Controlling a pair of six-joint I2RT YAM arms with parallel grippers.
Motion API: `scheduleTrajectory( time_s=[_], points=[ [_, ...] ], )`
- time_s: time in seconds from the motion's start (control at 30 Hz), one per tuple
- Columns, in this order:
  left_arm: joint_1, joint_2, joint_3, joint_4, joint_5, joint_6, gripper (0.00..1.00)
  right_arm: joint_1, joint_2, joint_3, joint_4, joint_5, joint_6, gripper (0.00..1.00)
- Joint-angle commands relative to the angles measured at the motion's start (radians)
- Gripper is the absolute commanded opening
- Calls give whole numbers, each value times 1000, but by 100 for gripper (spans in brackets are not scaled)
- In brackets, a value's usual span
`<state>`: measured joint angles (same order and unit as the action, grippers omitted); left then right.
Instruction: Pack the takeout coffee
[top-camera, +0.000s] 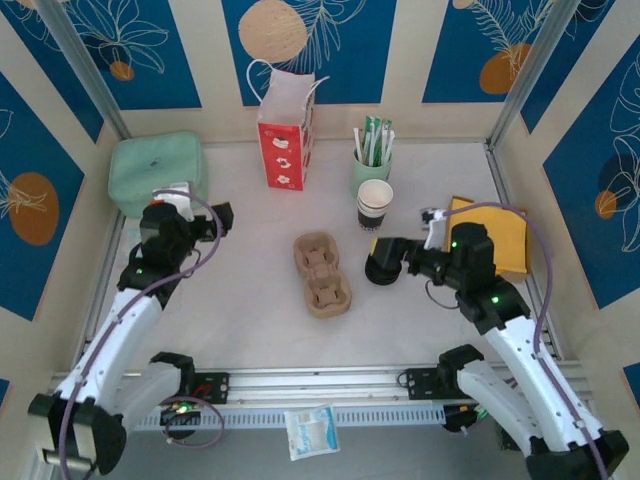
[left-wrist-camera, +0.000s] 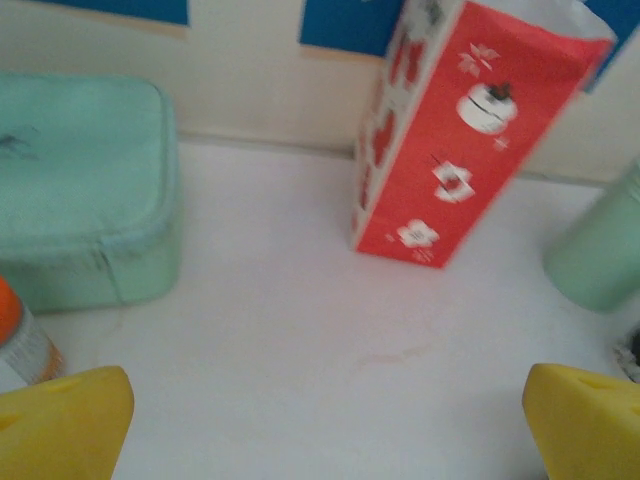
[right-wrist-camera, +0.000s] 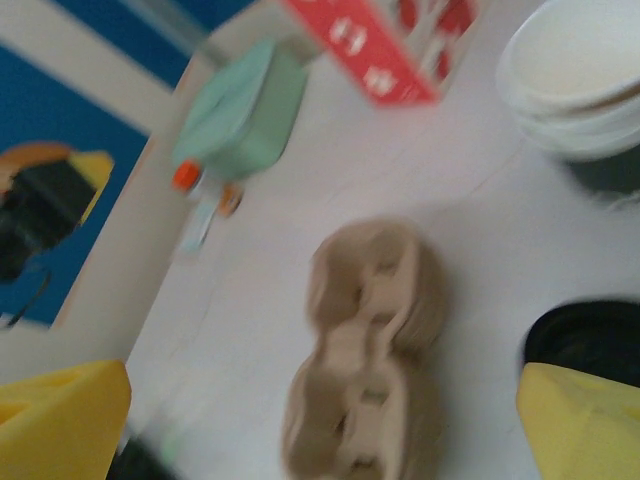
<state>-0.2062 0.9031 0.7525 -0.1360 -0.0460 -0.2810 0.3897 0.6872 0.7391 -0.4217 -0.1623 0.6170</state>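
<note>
So the left gripper (left-wrist-camera: 330, 425) has its two yellow fingers (left-wrist-camera: 60, 420) spread wide, one in each bottom corner, with nothing but bare white table (left-wrist-camera: 300, 350) between them. Straight ahead a red paper bag (left-wrist-camera: 460, 140) with white prints stands by the back wall, leaning a bit in the shot. On the left is a mint-green box (left-wrist-camera: 85, 180), and just below it something with an orange cap (left-wrist-camera: 8, 305) pokes in at the edge. A pale green cup (left-wrist-camera: 600, 255) is cut off on the right.
</note>
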Motion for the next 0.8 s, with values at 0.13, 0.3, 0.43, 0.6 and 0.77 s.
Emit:
scheduleTrajectory(
  time_s=[0.13,0.3,0.43,0.6,0.77],
  points=[
    [-126,-107,-11,-250,17,-149,99,330,56,-59,-238,176,175,99],
    [-195,-94,-13,-260,21,-201,99,440,150,-137,-152,224,300,99],
    [-239,-62,4,-264,23,-208,100,457,262,-154,-45,217,347,99],
    [-271,-40,24,-258,20,-218,99,457,417,-107,46,225,351,99],
    [-298,-52,30,-247,24,-241,99,438,582,-15,129,193,345,99]
  ],
)
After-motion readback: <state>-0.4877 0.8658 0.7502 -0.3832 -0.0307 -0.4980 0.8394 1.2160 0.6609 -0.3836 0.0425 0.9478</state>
